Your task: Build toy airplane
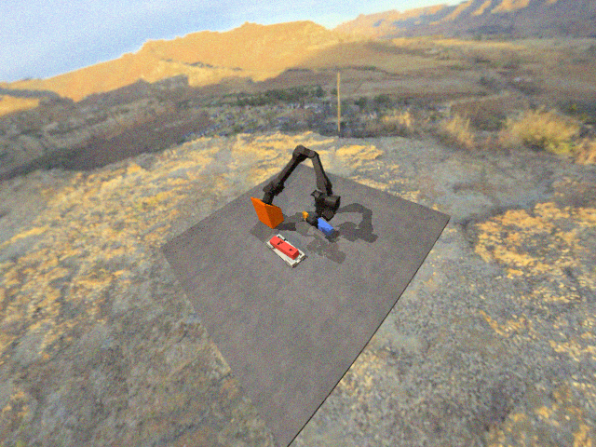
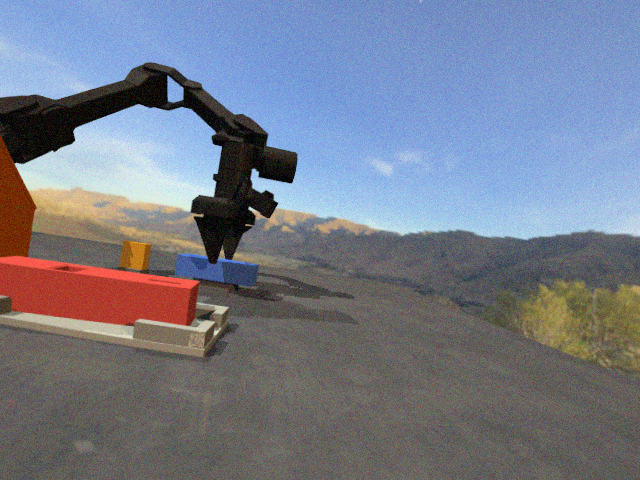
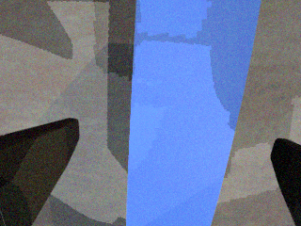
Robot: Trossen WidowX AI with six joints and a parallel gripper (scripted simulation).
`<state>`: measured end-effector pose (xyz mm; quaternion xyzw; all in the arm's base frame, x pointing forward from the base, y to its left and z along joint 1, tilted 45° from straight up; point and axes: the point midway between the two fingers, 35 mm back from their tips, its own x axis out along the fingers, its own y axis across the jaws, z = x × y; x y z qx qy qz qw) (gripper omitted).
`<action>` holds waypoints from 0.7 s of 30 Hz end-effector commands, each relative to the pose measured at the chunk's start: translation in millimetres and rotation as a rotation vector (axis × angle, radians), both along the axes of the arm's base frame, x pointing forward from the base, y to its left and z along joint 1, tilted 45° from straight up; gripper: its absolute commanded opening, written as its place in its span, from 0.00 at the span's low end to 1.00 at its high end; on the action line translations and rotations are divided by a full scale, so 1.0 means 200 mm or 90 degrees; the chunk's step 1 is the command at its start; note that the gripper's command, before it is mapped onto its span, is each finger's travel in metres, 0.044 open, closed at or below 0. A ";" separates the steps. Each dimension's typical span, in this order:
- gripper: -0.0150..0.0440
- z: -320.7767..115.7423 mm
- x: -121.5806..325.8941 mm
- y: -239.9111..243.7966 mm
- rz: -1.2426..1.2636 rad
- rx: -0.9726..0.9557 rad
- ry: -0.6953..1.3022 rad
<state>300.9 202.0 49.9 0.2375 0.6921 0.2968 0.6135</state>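
Observation:
The red fuselage (image 1: pixel 285 247) (image 2: pixel 98 294) lies in the pale cradle of the jig (image 1: pixel 294 264) (image 2: pixel 170 333); it looks level, and the sockets on its top are empty. The blue wing (image 1: pixel 325 226) (image 2: pixel 240 273) (image 3: pixel 179 94) lies apart from the jig, its underside and tab mostly hidden. The small orange-yellow tail fin (image 1: pixel 304 215) (image 2: pixel 135 255) stands near the wing, on the side toward the arm's base. My gripper (image 2: pixel 220 258) (image 3: pixel 175 138) is open and points down at the wing. In the wrist view one fingertip is on each side of the wing, with gaps.
A tall orange panel (image 1: pixel 266 213) (image 2: pixel 12 217) stands beside the arm's base, behind the jig. Everything stands on a dark grey table top (image 1: pixel 289 327) (image 2: pixel 361 403), and the arm casts shadows across it.

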 end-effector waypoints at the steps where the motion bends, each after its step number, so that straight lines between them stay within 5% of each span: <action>1: 1.00 -0.03 -0.01 0.02 -0.002 -0.001 0.007; 12: 1.00 -0.09 -0.03 0.07 -0.002 0.000 0.007; 21: 0.60 -0.09 -0.03 0.07 -0.002 0.000 0.007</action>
